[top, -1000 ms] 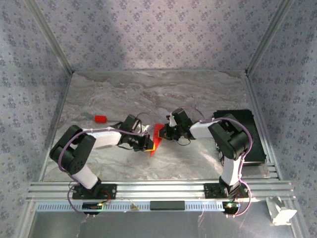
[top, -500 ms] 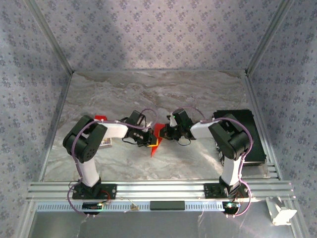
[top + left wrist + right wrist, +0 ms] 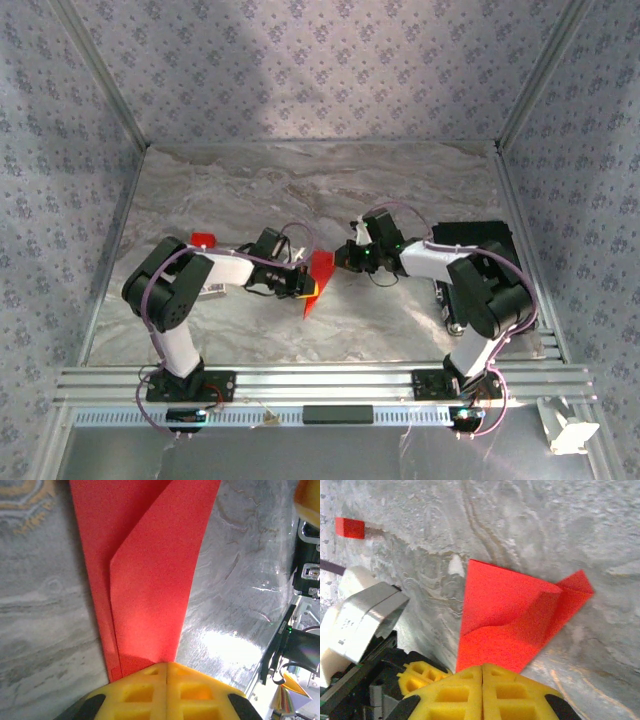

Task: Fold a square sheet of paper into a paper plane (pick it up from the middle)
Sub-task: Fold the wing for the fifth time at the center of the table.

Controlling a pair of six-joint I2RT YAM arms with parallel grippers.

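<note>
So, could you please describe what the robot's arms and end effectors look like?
The left arm and right arm have black joints, white links and looping purple cables. The left end effector and right end effector have yellow fingers with square recesses.

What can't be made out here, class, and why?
Left wrist view: far end of the red paper, cut off by the top edge.
Right wrist view: paper's near edge, hidden behind the right fingers; a pinch can't be judged.
Top view: the creases, too small.
</note>
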